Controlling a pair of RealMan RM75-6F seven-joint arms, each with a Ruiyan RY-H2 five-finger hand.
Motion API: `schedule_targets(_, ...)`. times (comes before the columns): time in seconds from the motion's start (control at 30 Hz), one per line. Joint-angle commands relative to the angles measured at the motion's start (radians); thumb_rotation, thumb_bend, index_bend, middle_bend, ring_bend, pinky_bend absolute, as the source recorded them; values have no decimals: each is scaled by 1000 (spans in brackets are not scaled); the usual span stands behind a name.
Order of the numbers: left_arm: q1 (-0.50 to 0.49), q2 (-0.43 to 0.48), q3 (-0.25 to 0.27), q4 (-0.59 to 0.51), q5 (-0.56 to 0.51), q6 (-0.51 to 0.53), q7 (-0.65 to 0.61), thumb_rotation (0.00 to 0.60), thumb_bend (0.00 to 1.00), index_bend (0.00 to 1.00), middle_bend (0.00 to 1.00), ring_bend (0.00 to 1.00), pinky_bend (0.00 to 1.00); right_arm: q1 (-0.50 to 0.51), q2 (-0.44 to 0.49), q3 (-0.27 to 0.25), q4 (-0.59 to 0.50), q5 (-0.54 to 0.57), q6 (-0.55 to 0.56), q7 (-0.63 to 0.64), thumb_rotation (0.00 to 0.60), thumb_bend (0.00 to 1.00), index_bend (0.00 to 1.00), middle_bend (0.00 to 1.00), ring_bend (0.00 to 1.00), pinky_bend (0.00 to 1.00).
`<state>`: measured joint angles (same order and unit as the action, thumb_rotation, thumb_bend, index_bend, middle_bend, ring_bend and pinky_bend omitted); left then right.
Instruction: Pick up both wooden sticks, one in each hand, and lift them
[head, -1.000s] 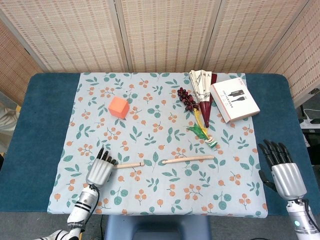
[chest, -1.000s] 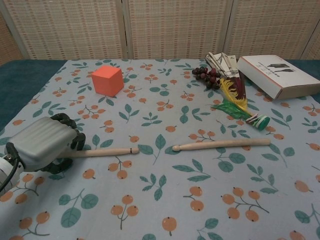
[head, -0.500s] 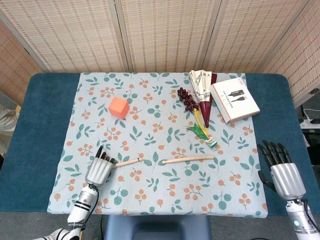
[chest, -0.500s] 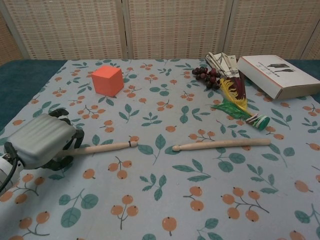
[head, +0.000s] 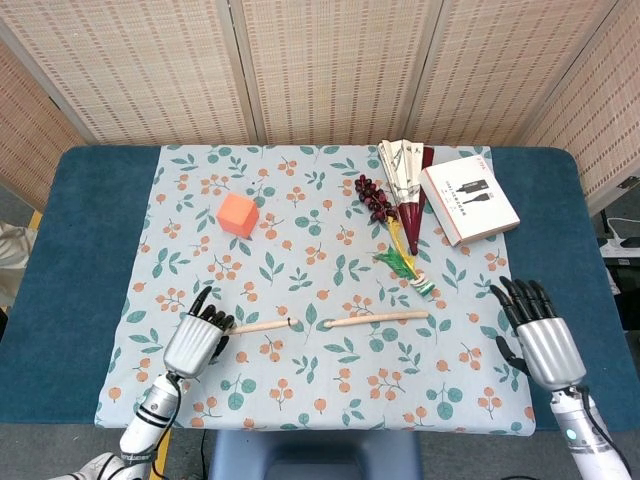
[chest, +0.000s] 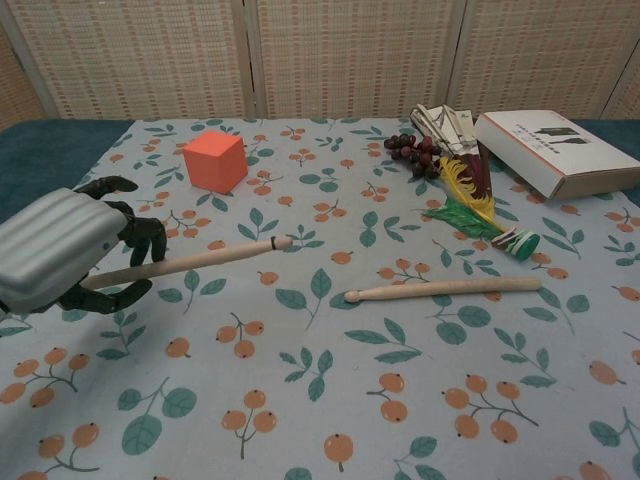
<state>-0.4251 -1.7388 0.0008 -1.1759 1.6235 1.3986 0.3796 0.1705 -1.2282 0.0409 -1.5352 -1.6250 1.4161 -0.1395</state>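
Head view: the left hand (head: 194, 342) has its fingers curled around the near end of one wooden stick (head: 262, 325), whose far end points away from the fingers toward the second stick (head: 377, 318). That second stick lies flat on the floral cloth (head: 300, 200), well apart from the right hand (head: 541, 336), which is empty with fingers spread, near the cloth's right edge.

Chest view: the left hand holds its stick raised, the shaft running out from the fingers and tilted upward, clear of the cloth. The second stick lies untouched beyond its tip. The right hand is not seen here.

Progress, as judged: half done. One stick gripped and lifted; the other not yet reached.

Count: two sticks, one orange cube (chest: 214, 160), one white box, one folded fan (chest: 455, 140), one bunch of grapes (chest: 414, 152).
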Motion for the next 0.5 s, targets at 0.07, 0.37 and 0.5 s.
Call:
schedule_targets(0.07, 0, 83, -19, -11, -23, -6, -147, 600, 541, 844, 828, 437, 148, 117, -51, 40, 2, 57, -182, -78, 600, 353, 0, 0, 0, 0)
schedule_targets(0.37, 12, 107, -31, 55, -19, 27, -222, 600, 537, 843, 827, 438, 147, 268, -247, 71, 186, 128, -375, -169, 600, 354, 140, 162, 0, 0)
schedule_targets(0.5, 9, 108, -42, 88, -35, 12, -251, 600, 532, 843, 827, 437, 146, 309, -297, 70, 237, 154, -434, -164, 600, 354, 161, 193, 0, 3)
